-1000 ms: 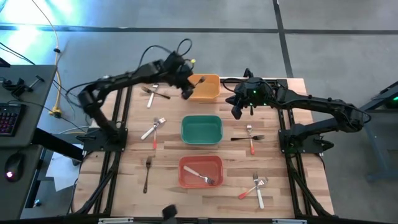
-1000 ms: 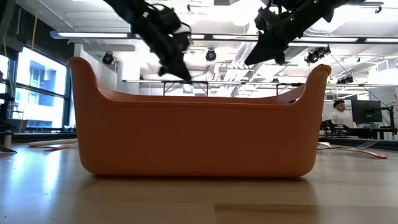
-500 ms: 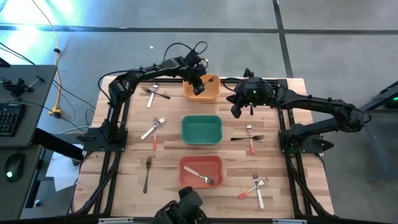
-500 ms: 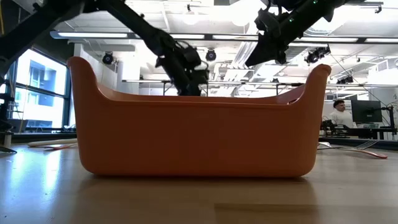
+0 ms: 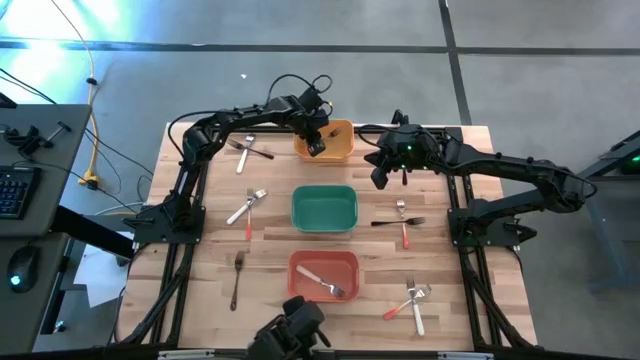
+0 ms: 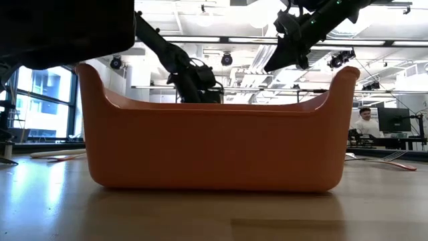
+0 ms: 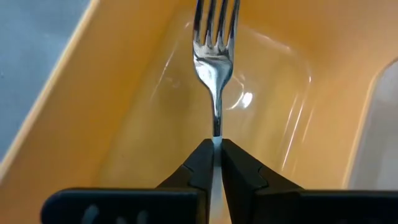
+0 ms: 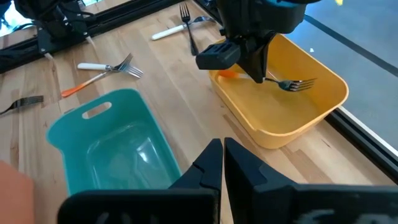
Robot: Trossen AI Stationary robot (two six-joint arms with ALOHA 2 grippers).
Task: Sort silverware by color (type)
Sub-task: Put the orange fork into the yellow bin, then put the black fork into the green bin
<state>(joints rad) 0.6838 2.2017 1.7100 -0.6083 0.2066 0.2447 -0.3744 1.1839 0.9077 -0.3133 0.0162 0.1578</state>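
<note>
**Left claw with fork over orange bin**

Left claw (image 7: 216,163) was pinched narrowly on a metal-headed fork (image 7: 214,43), held inside the orange bin (image 5: 340,150) at the tabletop's (image 5: 270,240) far edge. Right claw (image 8: 222,163), fingers together and holding nothing, hovered beside that bin, near the green bin (image 8: 112,149). Other forks (image 5: 247,206) lay scattered.

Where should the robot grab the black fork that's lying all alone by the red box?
Best by the middle of its handle, coming straight down from above. The black fork lies flat on the table with nothing touching it, so there is room on both long sides. A gripper could probably close across the thin handle, turned crosswise to the fork's length.
</note>
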